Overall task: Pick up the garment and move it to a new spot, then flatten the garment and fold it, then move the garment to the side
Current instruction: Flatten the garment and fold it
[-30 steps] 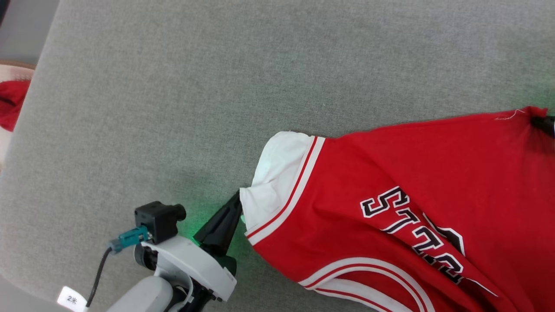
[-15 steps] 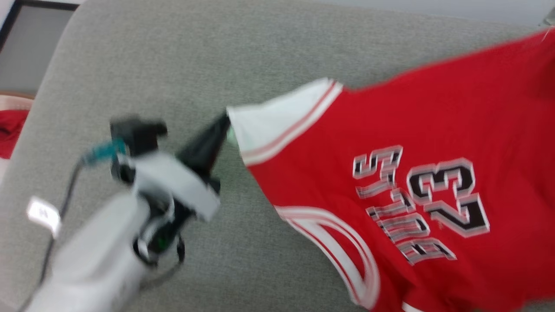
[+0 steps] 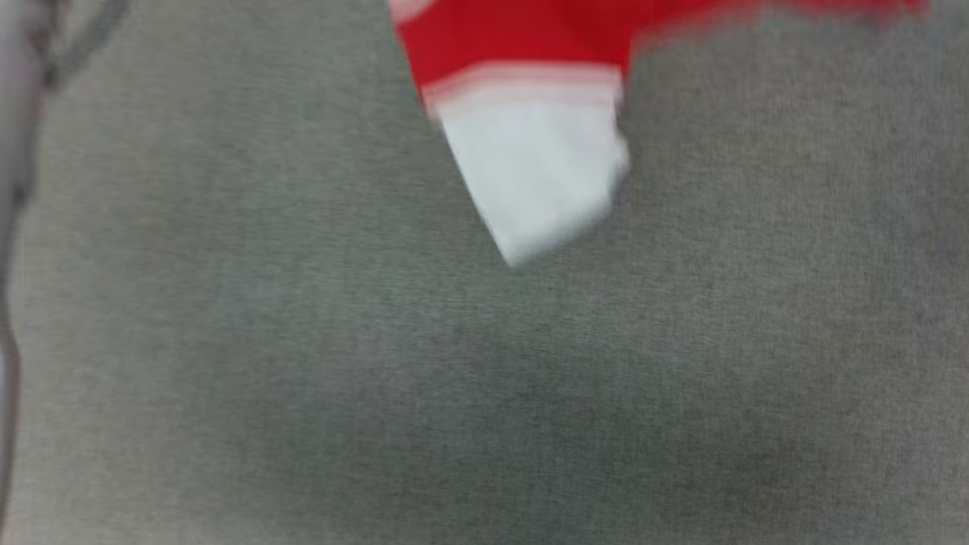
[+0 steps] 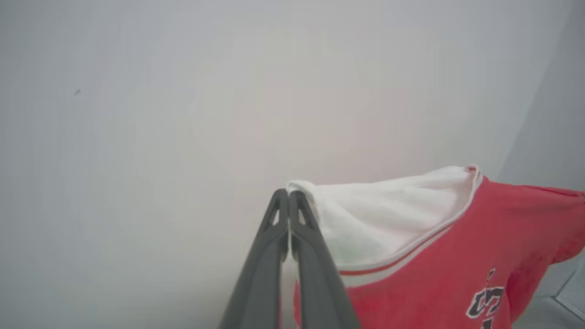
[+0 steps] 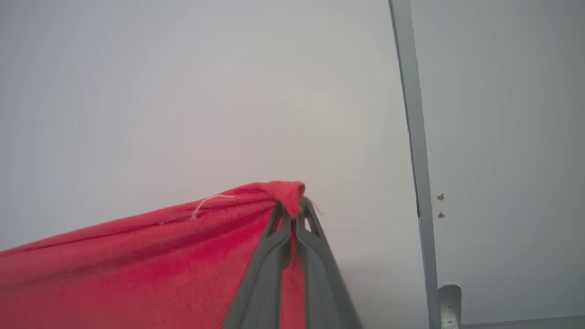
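The garment (image 3: 530, 91), a bright red jersey with a white panel and striped trim, hangs blurred at the top of the head view with its white corner dangling over the grey fabric surface (image 3: 484, 393). In the left wrist view my left gripper (image 4: 289, 196) is shut on the white corner of the garment (image 4: 393, 214), in the air before a pale wall. In the right wrist view my right gripper (image 5: 292, 208) is shut on a red edge of the garment (image 5: 151, 256), which stretches away to the left.
A blurred dark cable (image 3: 15, 166) runs down the left edge of the head view. A pale wall (image 5: 183, 91) stands behind the right gripper, with a grey vertical strip (image 5: 411, 137) to its right.
Both grippers have lifted the garment off the grey surface. The head camera has swung, so the jersey now sits at the top of its view, with only part of the arm in frame.
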Controlling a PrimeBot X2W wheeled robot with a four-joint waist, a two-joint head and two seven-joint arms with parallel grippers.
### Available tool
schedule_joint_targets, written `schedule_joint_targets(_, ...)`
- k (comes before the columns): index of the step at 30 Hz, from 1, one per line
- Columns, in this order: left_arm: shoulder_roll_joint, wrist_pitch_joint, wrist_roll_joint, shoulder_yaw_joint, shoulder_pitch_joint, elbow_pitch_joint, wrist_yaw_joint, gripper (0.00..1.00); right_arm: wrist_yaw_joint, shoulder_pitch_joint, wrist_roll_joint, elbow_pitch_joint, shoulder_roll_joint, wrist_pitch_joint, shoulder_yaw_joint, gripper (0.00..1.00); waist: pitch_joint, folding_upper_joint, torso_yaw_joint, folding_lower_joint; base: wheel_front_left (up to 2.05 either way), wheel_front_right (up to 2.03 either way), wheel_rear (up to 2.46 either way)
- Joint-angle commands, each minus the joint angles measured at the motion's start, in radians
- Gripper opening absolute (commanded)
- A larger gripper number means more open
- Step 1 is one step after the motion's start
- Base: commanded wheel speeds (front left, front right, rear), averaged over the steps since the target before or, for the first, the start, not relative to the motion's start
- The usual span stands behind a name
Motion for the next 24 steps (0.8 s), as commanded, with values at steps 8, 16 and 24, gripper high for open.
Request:
schedule_joint_targets(8,-0.049,-0.131,0.003,0.057,-0.25,0.226,-0.009,0.0,-0.002,-0.174,-0.049,0.122,0.035,-0.087,-0.033,0.0,0.074,-0.0001,-0.073,0.0,0.0,0.0,0.0)
schedule_joint_targets(16,-0.101,-0.173,-0.05,0.009,-0.118,0.239,-0.035,0.0,-0.001,-0.04,0.01,0.117,0.039,-0.068,0.071,0.0,0.043,-0.0001,-0.061,0.0,0.0,0.0,0.0)
schedule_joint_targets(24,-0.093,-0.193,-0.111,-0.001,0.303,-0.023,-0.036,0.0,-0.001,0.345,0.172,-0.135,-0.064,-0.037,0.228,0.0,-0.03,-0.0001,-0.032,0.0,0.0,0.0,0.0)
